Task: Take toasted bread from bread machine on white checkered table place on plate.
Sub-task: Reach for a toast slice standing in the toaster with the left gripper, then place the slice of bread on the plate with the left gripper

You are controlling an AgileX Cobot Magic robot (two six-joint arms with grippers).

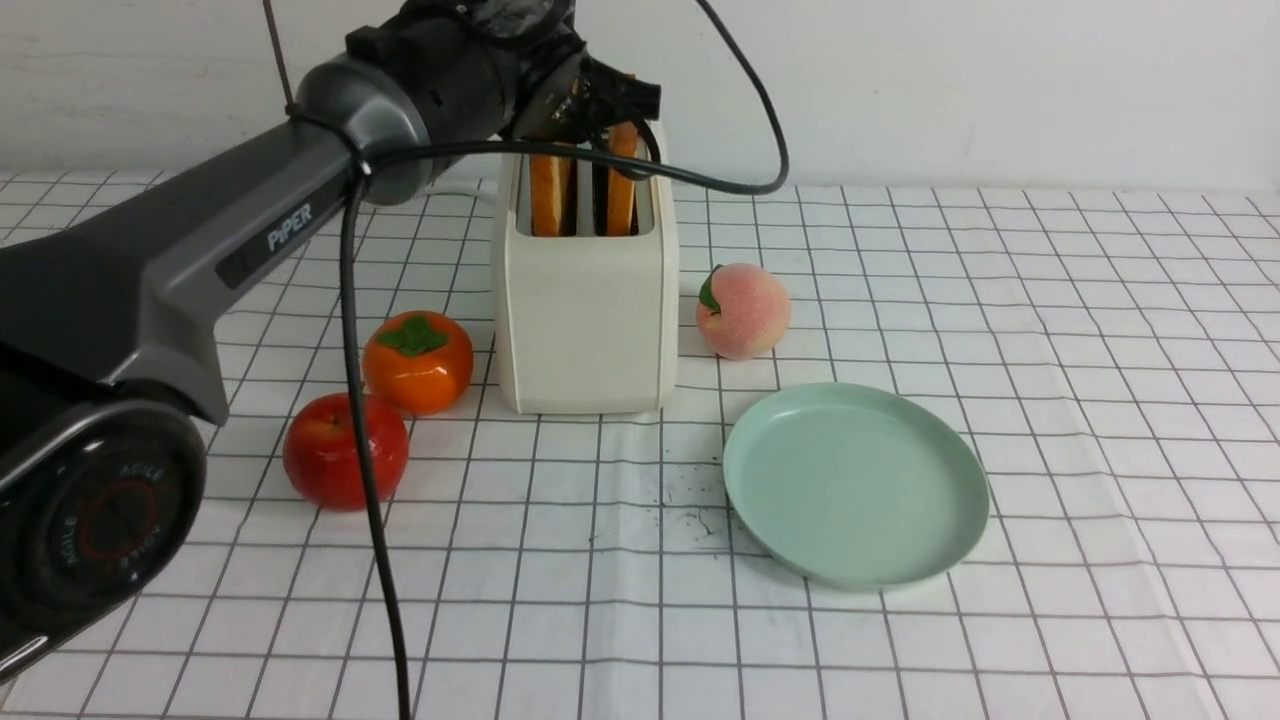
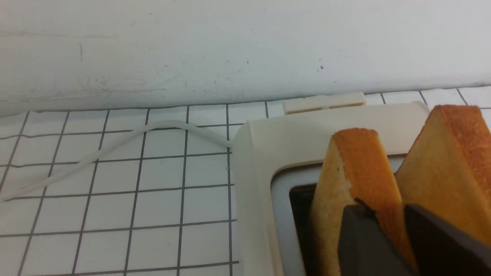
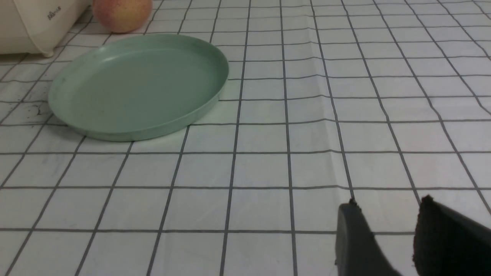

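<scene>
Your white checkered table [image 1: 620, 600] carries the following: one toaster [image 1: 590, 320], cream-white, two slots, standing upright at the back, a pale cord [image 2: 115, 143] running from it; two slices of toast, the left one [image 2: 368, 168] and the right one [image 2: 441, 157], one upright in each slot, tops above the rim; one plate [image 1: 860, 485], round, pale green, bare, to the right and nearer you; one peach [image 1: 745, 310] with a green leaf, between toaster and plate, touching neither; one persimmon [image 1: 418, 362], orange, left of the toaster; one apple [image 1: 345, 450], red, just nearer you than the persimmon. Your left gripper [image 2: 387, 230] is over the toaster, its jaws narrow about the crust of the left slice, which sits in its slot. Your right gripper [image 3: 391, 234] is above the cloth, well apart from the plate, jaws parted with nothing between.
</scene>
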